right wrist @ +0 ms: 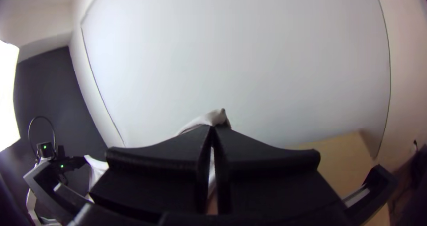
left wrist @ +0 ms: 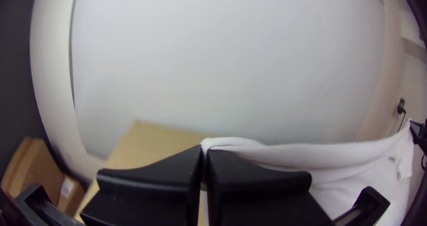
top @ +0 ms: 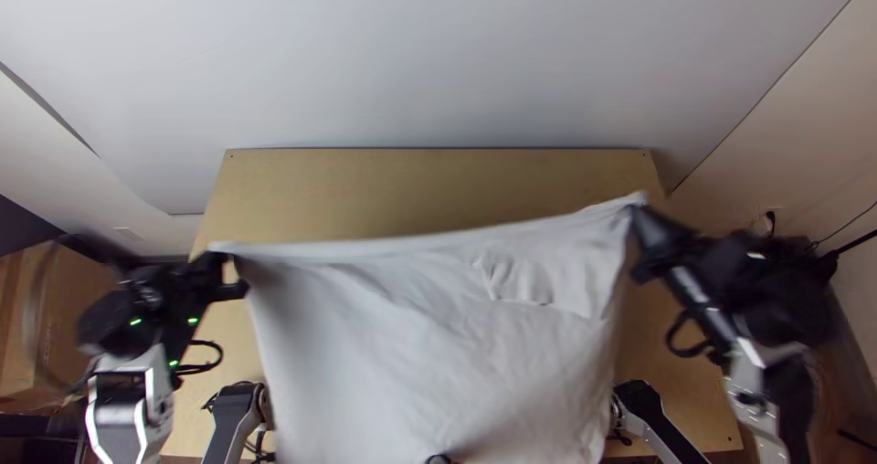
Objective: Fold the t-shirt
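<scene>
The white t-shirt (top: 429, 345) hangs stretched between the two grippers above the table, its upper edge nearly straight, with light creases and a small raised flap near its right side. At its upper left corner is my left gripper (top: 219, 268); at the upper right corner, higher up the picture, is my right gripper (top: 638, 222). In the left wrist view my left gripper (left wrist: 204, 157) is shut on the t-shirt (left wrist: 311, 155). In the right wrist view my right gripper (right wrist: 212, 135) pinches a bunched bit of the t-shirt (right wrist: 213, 118). The cloth's lower part hides much of the table.
The light wooden table (top: 411, 185) shows beyond the cloth and at both sides. A pale wall (top: 438, 62) rises behind it. Two more arm parts stand at the near edge, left (top: 233, 423) and right (top: 653, 423). Cardboard boxes (left wrist: 35, 168) stand off to the left.
</scene>
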`<state>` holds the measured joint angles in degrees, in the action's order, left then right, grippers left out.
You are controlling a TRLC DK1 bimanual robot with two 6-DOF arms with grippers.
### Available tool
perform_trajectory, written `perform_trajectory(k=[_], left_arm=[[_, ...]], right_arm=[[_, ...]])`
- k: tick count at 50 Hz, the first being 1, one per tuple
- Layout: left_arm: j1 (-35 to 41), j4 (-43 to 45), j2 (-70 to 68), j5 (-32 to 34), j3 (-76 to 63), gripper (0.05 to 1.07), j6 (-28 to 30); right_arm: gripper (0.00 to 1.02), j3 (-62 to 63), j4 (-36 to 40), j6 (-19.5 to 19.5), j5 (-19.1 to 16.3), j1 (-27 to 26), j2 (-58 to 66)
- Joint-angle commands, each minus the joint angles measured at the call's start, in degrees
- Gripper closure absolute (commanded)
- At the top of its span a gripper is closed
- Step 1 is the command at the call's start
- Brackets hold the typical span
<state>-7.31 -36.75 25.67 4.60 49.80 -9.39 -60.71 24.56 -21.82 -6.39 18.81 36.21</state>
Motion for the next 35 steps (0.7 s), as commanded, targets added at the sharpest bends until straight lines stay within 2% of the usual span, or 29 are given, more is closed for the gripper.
perform_trajectory(k=[1, 8, 14, 26, 35], left_arm=[[0.37, 2.48, -2.56, 2.08, -10.25, 1.05, 1.21], [0.1, 10.65, -0.09, 2.87, -18.25, 1.05, 1.48], [-0.6, 18.3, 8.69, 3.13, -21.59, 1.05, 2.8], [-0.77, 34.2, 28.38, 3.22, -20.01, 1.05, 4.03], [-1.13, 37.63, 45.17, 3.57, -10.6, 1.05, 3.67]], right_arm=[[1.0, 11.66, -2.76, -2.7, 1.03, 1.06, -1.93], [1.0, 22.65, -10.41, -2.7, 0.86, 0.53, 1.06], [1.0, 25.55, -16.91, -2.7, 0.24, -0.97, 7.04], [1.0, 23.88, -27.54, -3.58, -1.17, -3.78, 23.3], [1.0, 17.9, -30.8, -3.31, -1.52, -4.83, 35.6]])
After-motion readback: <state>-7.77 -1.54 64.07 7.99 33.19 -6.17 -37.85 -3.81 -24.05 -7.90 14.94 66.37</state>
